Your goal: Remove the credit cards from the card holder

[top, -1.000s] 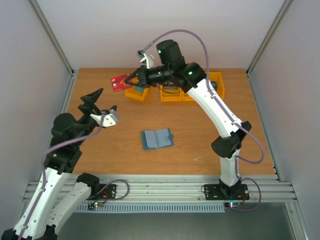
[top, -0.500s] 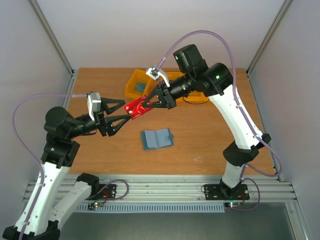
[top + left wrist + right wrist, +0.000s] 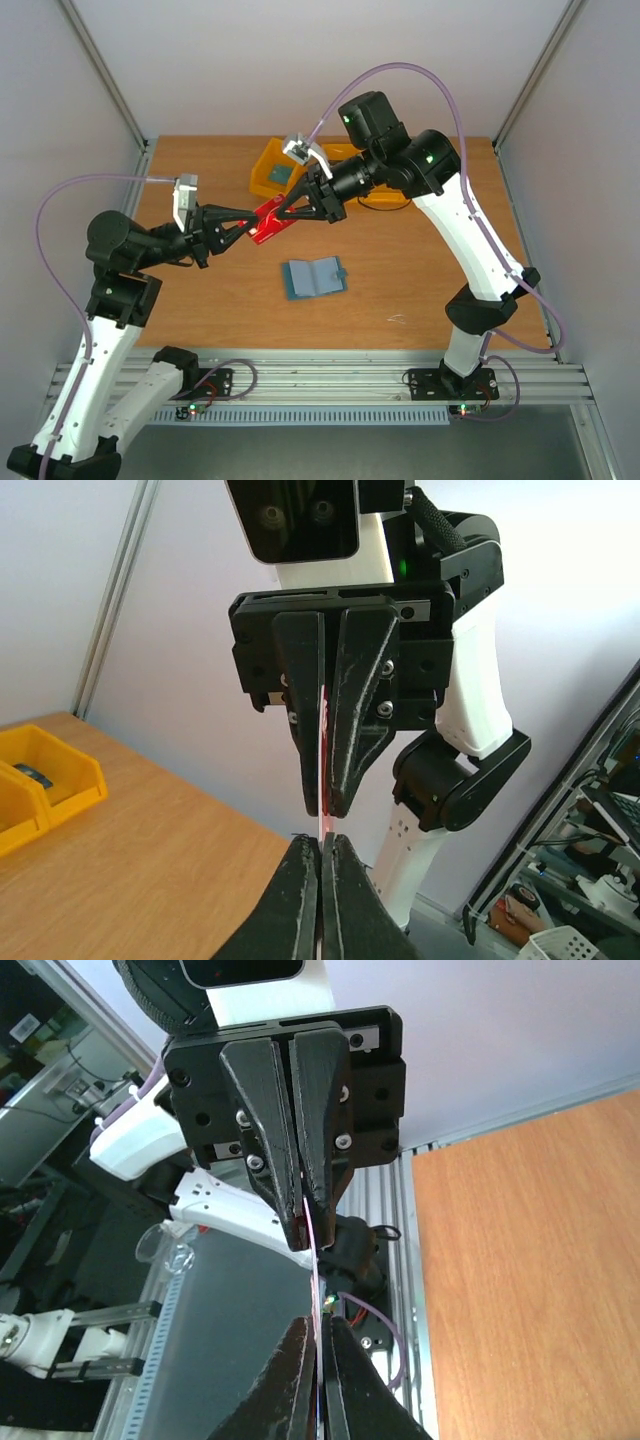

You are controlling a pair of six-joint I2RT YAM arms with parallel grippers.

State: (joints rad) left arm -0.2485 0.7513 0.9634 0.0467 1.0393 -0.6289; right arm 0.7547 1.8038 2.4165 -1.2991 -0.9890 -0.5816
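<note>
Red plastic credit card (image 3: 265, 222) hangs mid-air, the left gripper (image 3: 249, 228) and right gripper (image 3: 276, 212) both clamped on it. Slate-blue folding card holder (image 3: 314, 277) lies open.

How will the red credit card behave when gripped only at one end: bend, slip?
Probably stiff: the red credit card spans straight, without sag, between the left gripper and right gripper, each shut on one end. Likely light, since narrow fingertip pinches carry it. Its thin, smooth-looking faces might slip if tugged.
</note>
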